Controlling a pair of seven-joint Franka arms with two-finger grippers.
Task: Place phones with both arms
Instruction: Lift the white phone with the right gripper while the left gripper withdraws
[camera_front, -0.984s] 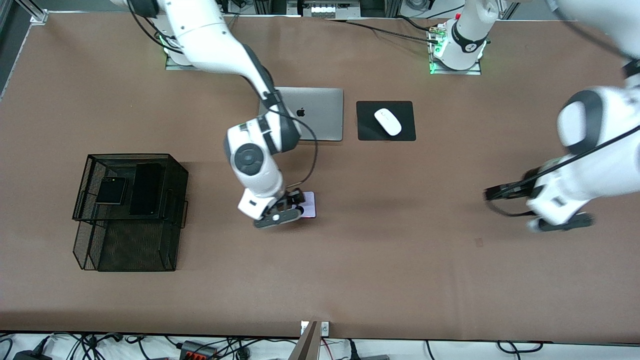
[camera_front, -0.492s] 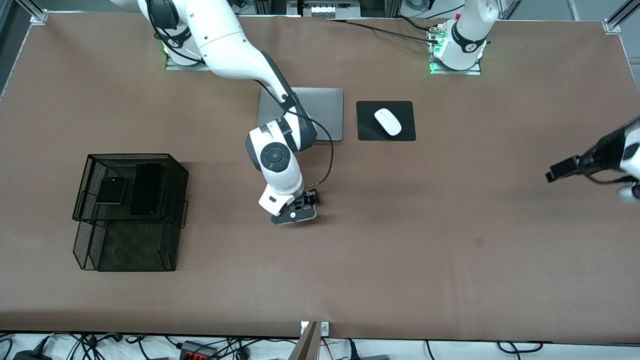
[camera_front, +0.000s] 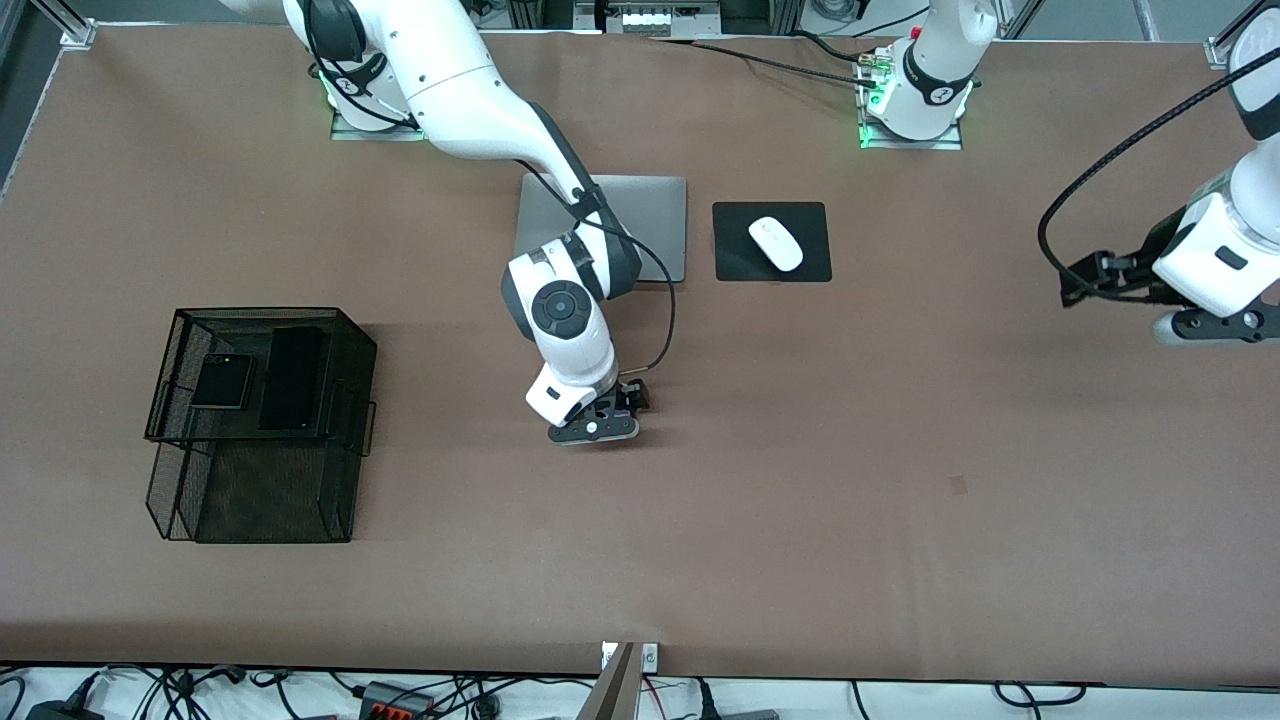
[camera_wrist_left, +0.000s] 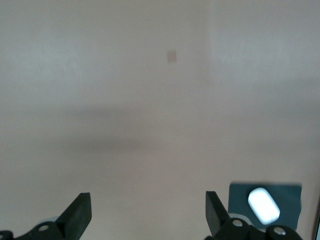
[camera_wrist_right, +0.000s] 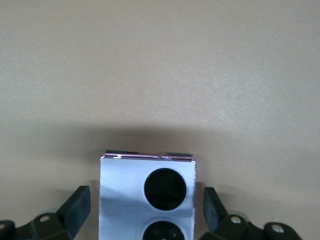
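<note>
The lavender-white flip phone (camera_wrist_right: 146, 200) with two round black lenses lies flat on the brown table. My right gripper (camera_wrist_right: 145, 197) is open and straddles it, one finger at each side with a small gap. In the front view the right gripper (camera_front: 595, 420) is low at mid-table and hides the phone. The small black flip phone (camera_front: 222, 381) and the long black slab phone (camera_front: 292, 378) lie in the black mesh tray (camera_front: 170, 340) at the right arm's end. My left gripper (camera_front: 1215, 325) is open and empty, held high over the left arm's end; it also shows in its own wrist view (camera_wrist_left: 148, 200).
A silver laptop (camera_front: 655, 225) lies closed near the robot bases, partly under the right arm. Beside it a white mouse (camera_front: 776, 243) sits on a black pad (camera_front: 735, 262); both also show in the left wrist view, the mouse (camera_wrist_left: 263, 205) on the pad (camera_wrist_left: 290, 192).
My right gripper has shifted toward the left arm's end and now covers the lavender phone. My left arm has swung up and away toward its own end of the table.
</note>
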